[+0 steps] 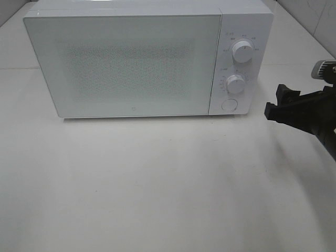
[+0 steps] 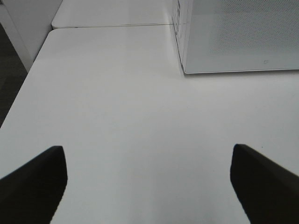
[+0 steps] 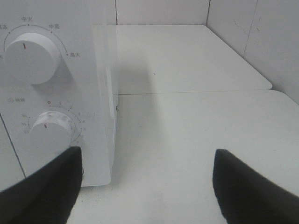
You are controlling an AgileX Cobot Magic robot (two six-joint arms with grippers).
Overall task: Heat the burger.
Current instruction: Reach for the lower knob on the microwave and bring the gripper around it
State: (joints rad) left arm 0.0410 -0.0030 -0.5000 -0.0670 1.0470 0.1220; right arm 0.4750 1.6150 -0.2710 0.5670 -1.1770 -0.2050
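The burger is not in view in any frame. A white microwave (image 1: pixel 136 58) stands at the back of the table with its door shut; its frosted door hides the inside. It has two round knobs (image 1: pixel 242 51) and a round button (image 1: pixel 229 104) on the right panel. My right gripper (image 1: pixel 278 102) is open and empty, hovering just right of the control panel; the right wrist view shows its fingers (image 3: pixel 46 191) wide apart beside the lower knob (image 3: pixel 49 130). My left gripper (image 2: pixel 147 182) is open and empty over the bare table, left of the microwave corner (image 2: pixel 187 70); it is outside the high view.
The white table (image 1: pixel 157 184) spreads in front of the microwave. A seam (image 3: pixel 196 92) joins it to a second white tabletop behind. Walls rise at the far right (image 3: pixel 275 42). The table's left edge (image 2: pixel 28 74) drops off to a dark floor.
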